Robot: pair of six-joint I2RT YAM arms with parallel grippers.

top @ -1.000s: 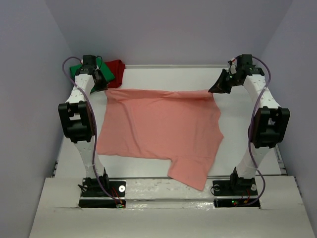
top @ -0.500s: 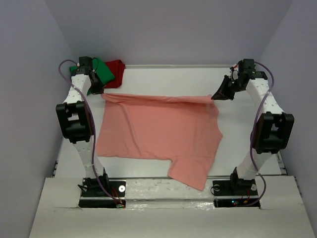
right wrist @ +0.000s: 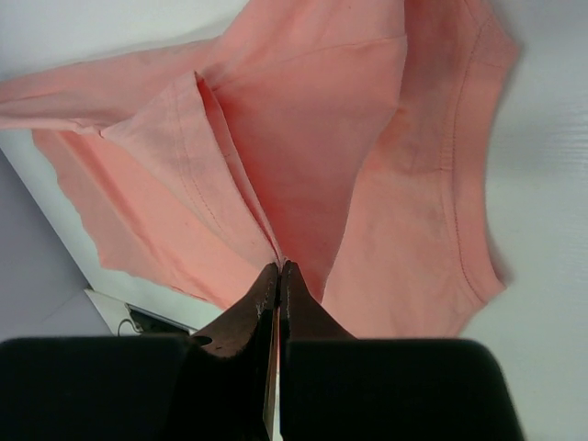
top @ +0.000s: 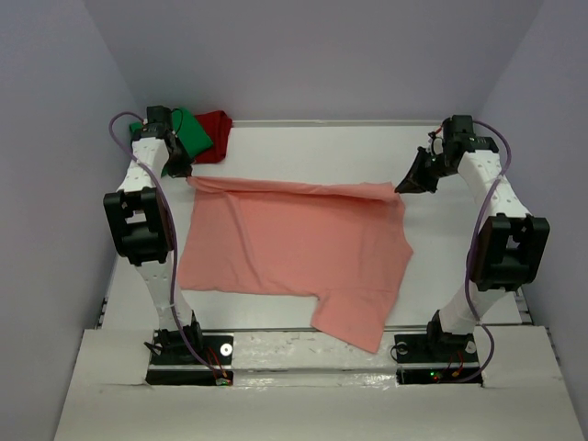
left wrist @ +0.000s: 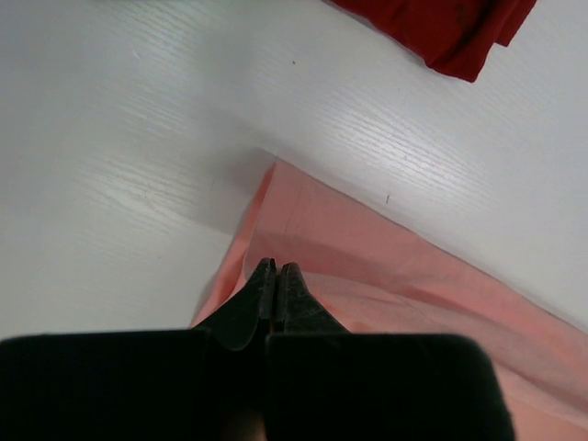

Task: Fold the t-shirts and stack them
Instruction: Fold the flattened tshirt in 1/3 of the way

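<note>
The salmon-pink t-shirt (top: pixel 294 248) lies spread across the white table, its far edge lifted off the surface. My left gripper (top: pixel 188 175) is shut on the shirt's far left corner (left wrist: pixel 276 197). My right gripper (top: pixel 404 186) is shut on the far right corner, where the cloth (right wrist: pixel 303 138) rises in a taut fold to the jaws. One sleeve hangs toward the table's near edge. A bright green t-shirt (top: pixel 193 129) and a dark red t-shirt (top: pixel 216 129) lie folded at the back left; the dark red one (left wrist: pixel 441 28) also shows in the left wrist view.
Purple walls close in the table (top: pixel 322 142) at the back and on both sides. Both arm bases (top: pixel 193 354) stand on the near edge. Bare white table shows behind the pink shirt and to its right.
Both grippers have drawn the far edge of the pink shirt toward the near side and lower. The right gripper moved a little right; the green shirt is more exposed.
</note>
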